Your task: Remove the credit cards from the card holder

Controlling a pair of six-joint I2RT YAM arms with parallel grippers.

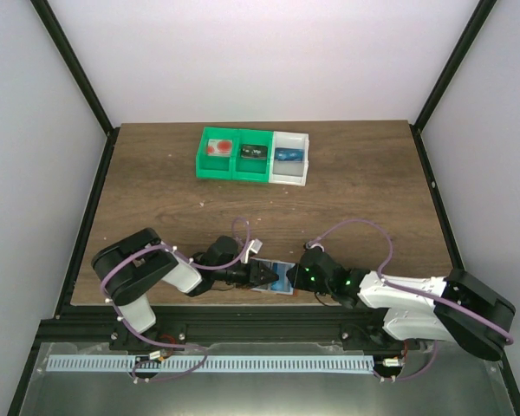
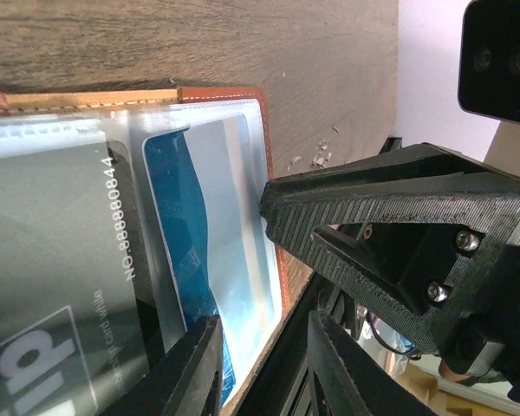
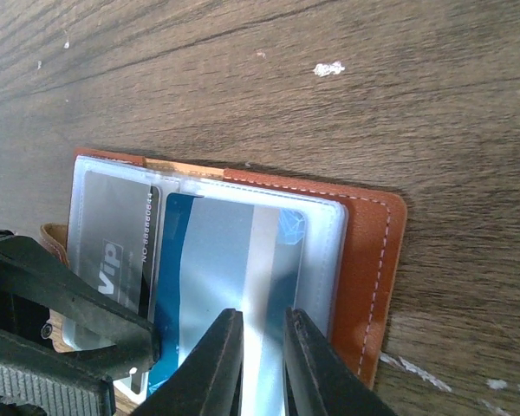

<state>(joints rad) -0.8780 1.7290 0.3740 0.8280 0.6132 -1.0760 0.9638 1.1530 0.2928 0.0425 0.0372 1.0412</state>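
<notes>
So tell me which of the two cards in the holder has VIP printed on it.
The grey card, in the card holder's sleeve farther from its orange edge; the other card is blue and white, with no such lettering visible.

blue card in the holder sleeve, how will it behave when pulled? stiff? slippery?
Blue card lies flat and straight-edged, so probably stiff. Its glossy face inside the clear sleeve suggests it may slip from the right gripper. The card holder looks thin and light, so it may drag along.
</notes>
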